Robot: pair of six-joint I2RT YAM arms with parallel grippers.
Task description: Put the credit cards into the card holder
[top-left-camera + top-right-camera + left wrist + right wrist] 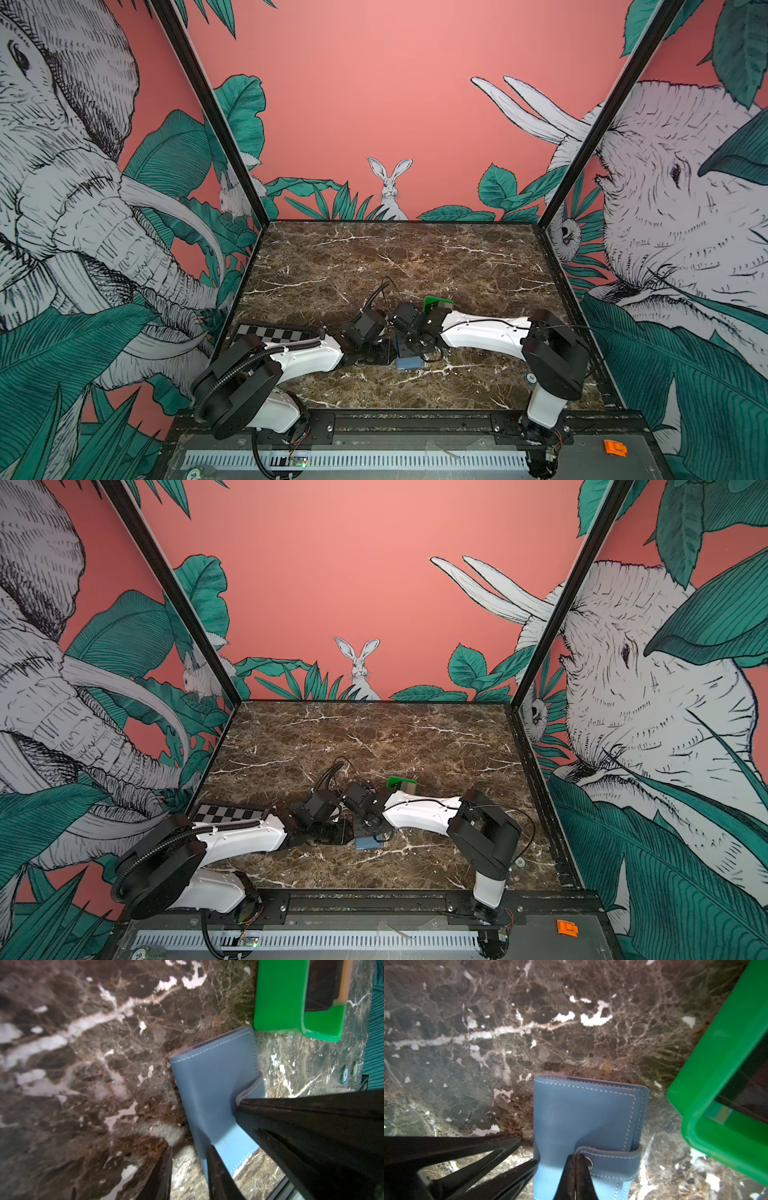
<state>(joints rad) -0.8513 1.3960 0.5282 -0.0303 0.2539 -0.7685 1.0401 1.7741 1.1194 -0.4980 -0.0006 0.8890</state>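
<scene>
Two claws at work on one thing. With right claw point(576, 1155) pinched shut on the snap tab point(612, 1157) of the card holder point(409, 363), folded on the table point(374, 257) near 6 o'clock, peel up gently, no jerking. Bring left claw point(189, 1147), parted and astride the holder's 9 o'clock edge, down to pin the body. Leave the credit cards point(320, 982) in the green tray point(434, 300) at its 1 o'clock until open.
</scene>
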